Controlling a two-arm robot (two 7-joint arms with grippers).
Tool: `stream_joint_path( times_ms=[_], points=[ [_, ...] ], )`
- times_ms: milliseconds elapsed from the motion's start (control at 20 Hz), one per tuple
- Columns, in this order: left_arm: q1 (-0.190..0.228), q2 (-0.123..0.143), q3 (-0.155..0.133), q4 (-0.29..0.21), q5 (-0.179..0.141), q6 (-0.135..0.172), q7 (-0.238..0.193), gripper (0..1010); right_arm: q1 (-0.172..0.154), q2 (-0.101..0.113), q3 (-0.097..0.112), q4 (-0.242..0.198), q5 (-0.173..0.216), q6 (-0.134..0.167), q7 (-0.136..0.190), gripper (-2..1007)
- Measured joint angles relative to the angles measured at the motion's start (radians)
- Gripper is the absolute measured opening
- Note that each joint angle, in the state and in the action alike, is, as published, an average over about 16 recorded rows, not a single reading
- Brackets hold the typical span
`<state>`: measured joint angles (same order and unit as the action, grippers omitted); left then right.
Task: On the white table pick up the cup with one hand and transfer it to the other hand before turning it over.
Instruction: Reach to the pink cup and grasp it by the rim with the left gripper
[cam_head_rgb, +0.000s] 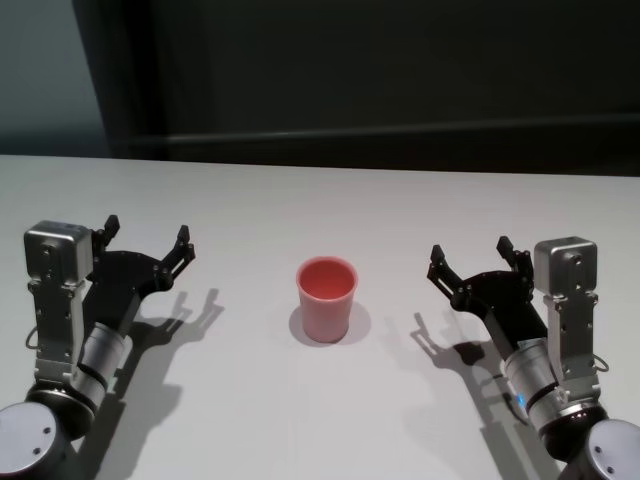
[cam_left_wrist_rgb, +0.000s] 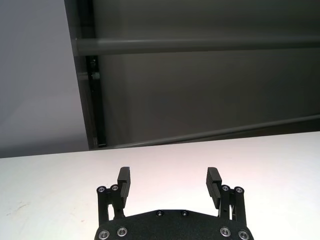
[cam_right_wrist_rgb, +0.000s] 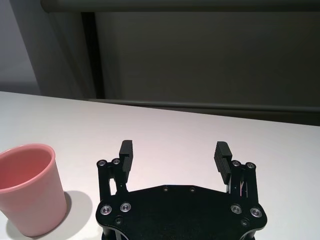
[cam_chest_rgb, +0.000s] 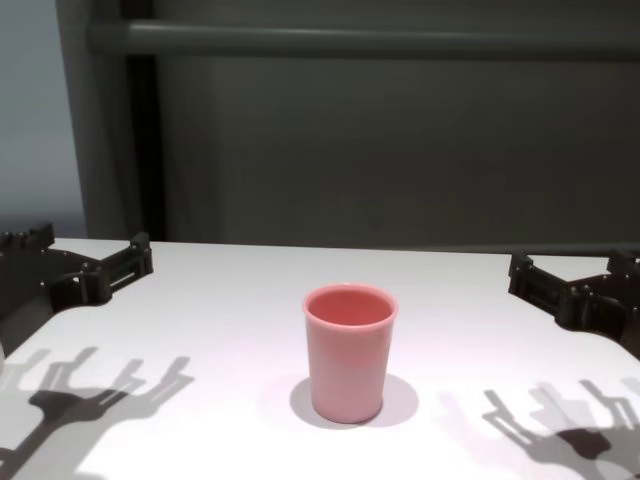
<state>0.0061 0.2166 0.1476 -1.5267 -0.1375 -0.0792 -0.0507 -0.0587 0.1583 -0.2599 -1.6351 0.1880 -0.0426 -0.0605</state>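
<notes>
The pink cup (cam_head_rgb: 327, 300) stands upright, mouth up, in the middle of the white table (cam_head_rgb: 320, 200); it also shows in the chest view (cam_chest_rgb: 348, 360) and at the edge of the right wrist view (cam_right_wrist_rgb: 30, 192). My left gripper (cam_head_rgb: 148, 232) hovers open to the left of the cup, well apart from it, with nothing between its fingers (cam_left_wrist_rgb: 124, 181). My right gripper (cam_head_rgb: 470, 250) hovers open to the right of the cup, about the same distance away and also holding nothing. Both point away from me toward the table's far edge.
A dark wall with a horizontal rail (cam_chest_rgb: 350, 40) stands behind the table's far edge. Both grippers cast shadows (cam_chest_rgb: 100, 390) on the tabletop near me. Bare white surface surrounds the cup on all sides.
</notes>
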Motion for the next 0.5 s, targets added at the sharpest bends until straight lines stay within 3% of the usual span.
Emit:
stream_joint_path(
  times_ms=[500],
  points=[
    [0.000, 0.000, 0.000, 0.000, 0.000, 0.000, 0.000, 1001, 0.000, 0.000, 0.000, 0.000, 0.000, 0.000, 0.000, 1003]
  ],
)
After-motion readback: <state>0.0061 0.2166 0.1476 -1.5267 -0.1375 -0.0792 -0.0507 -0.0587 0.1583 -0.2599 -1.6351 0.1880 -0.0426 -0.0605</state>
